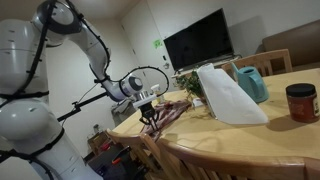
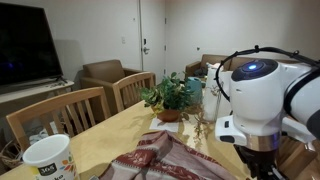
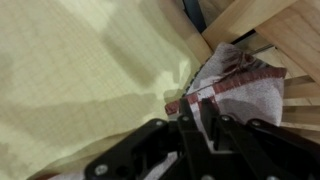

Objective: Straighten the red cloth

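The red cloth (image 3: 245,85) lies rumpled at the table (image 3: 80,70) edge, right of the wrist view, so most of the straightening remains. The hand (image 3: 200,122) is narrowed over its hem; whether it grips, I cannot tell.

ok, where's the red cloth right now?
In both exterior views the red cloth lies bunched near the table edge, next to the potted plant, under the gripper.

Your arm (image 1: 92,45) rises from the shoulder, bends at the elbow and runs forward to the wrist (image 1: 128,86), which points the gripper (image 1: 150,120) down at a slight tilt. In the wrist view your fingers (image 3: 218,128) stand close together with only a narrow gap; whether they pinch anything cannot be told
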### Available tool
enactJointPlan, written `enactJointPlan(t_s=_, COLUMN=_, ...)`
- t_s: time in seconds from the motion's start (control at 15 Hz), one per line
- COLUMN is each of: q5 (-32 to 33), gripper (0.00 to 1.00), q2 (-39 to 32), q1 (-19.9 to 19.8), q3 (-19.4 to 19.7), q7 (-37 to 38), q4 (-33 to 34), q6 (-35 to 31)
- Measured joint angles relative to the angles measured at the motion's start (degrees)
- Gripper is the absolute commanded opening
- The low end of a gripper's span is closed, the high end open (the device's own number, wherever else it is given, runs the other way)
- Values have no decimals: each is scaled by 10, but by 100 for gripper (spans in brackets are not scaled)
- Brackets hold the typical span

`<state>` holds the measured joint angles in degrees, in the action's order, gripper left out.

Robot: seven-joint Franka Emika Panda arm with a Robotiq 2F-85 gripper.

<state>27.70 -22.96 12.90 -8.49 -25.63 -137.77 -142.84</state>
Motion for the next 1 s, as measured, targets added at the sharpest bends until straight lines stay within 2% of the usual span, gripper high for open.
enactJointPlan(t_s=0.07, q5=0, gripper=41, q2=-1, q1=-2, q3=0, q7=0, q4=0, q6=0)
enactJointPlan(t_s=0.27, q5=0, gripper=57, q2=-6, q1=-8, q3=0, q7=-1, q4=0, q6=0)
enactJointPlan(t_s=0.33, q5=0, gripper=56, q2=-8, q1=-11, q3=0, q7=-1, q4=0, q6=0)
enactJointPlan(t_s=0.47, q5=0, gripper=63, q2=-14, q1=-15, q3=0, q7=-2, q4=0, q6=-1)
enactJointPlan(t_s=0.87, q5=0, gripper=63, q2=-32, q1=-21, q3=-1, q7=-4, q4=12, q6=-1)
enactJointPlan(t_s=1.0, q5=0, gripper=60, q2=-38, q1=-20, q3=-3, q7=-11, q4=22, q6=0)
